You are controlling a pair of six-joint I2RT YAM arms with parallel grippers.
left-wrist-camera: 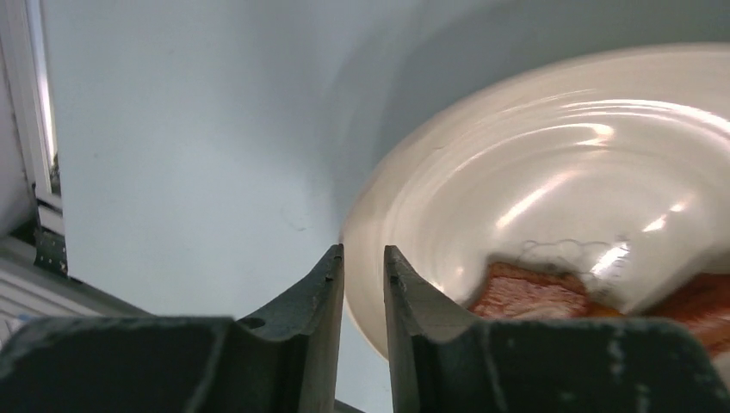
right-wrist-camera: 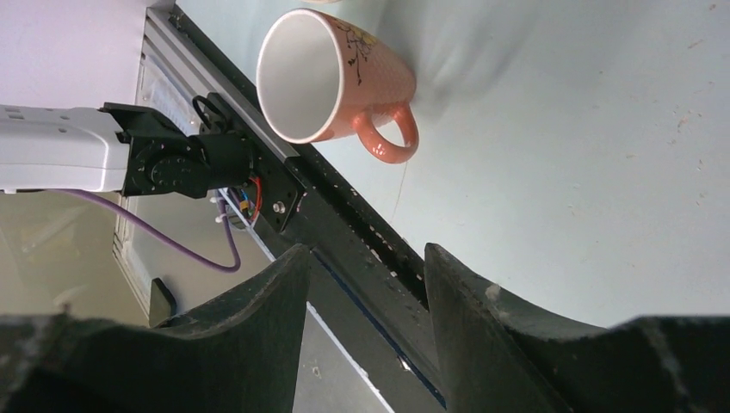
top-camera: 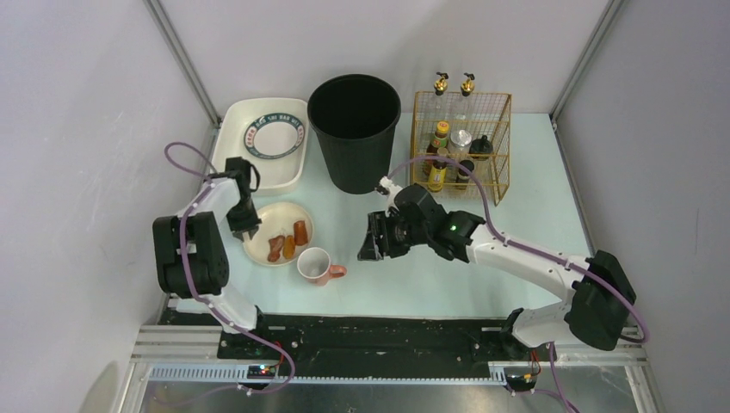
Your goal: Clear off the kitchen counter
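The kitchen counter (top-camera: 538, 181) is a flat, matt, pale mint-green tabletop that fills the middle of the top view and is not yet cleared.

**Items on its near-left part**
- A glossy cream plate (top-camera: 280, 215), round and shallow, carries reddish-brown sausage pieces (top-camera: 288, 243).
- A salmon-pink glazed mug (top-camera: 314, 265) stands upright just beside the plate's near-right rim. It is white inside, and its loop handle points right.

**Left gripper** (top-camera: 244, 225)
- It sits at the plate's left rim.
- In the left wrist view the jaws are almost together, with the rim seen through the thin slit between them. They do not pinch the plate.

**Right gripper** (top-camera: 372, 243)
- The jaws are wide apart and hold nothing.
- The mug lies to their left, near but apart, with its handle on the side facing them.
- The left arm is busy with the plate, so the right arm is judged better placed for the mug.

**Items farther back**
- A tall black bin (top-camera: 354, 129) with a round mouth stands at the centre.
- A white tray (top-camera: 232, 142) holding a patterned dish (top-camera: 275, 136) stands at its left.
- A gold wire rack (top-camera: 462, 142) of bottles stands at its right.
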